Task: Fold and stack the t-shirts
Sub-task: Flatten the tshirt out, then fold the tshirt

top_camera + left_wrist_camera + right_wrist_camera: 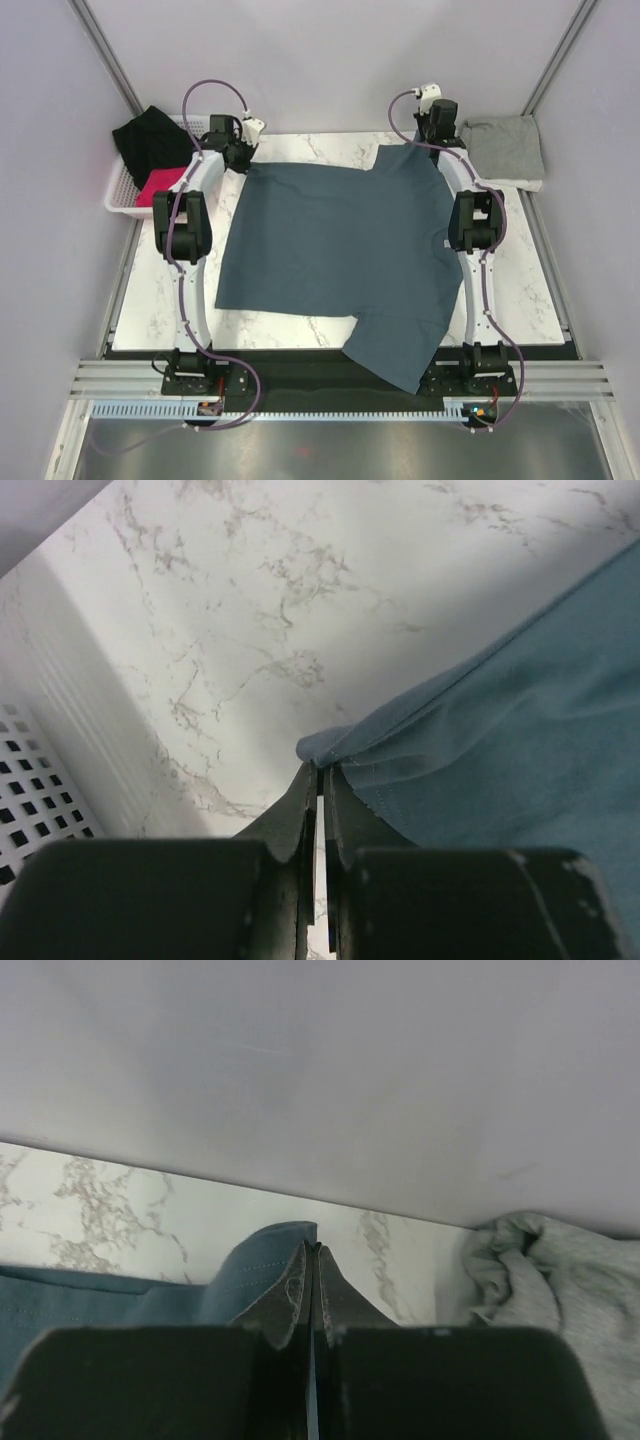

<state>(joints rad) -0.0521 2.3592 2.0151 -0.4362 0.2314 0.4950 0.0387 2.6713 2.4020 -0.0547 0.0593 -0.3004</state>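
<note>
The dark slate-blue t-shirt (335, 245) lies spread over the marble table, one sleeve hanging over the near edge. My left gripper (240, 155) is at the shirt's far left corner, shut on the blue hem (335, 745). My right gripper (432, 135) is at the far right corner, shut on a fold of the blue cloth (265, 1255). The light heather grey t-shirt (505, 148) lies folded at the far right of the table; it also shows in the right wrist view (560, 1280), to the right of the fingers.
A white perforated basket (125, 190) with black and pink cloth stands at the far left; its wall shows in the left wrist view (50, 780). The back wall is close behind both grippers. Marble table (525, 280) is bare along the right side.
</note>
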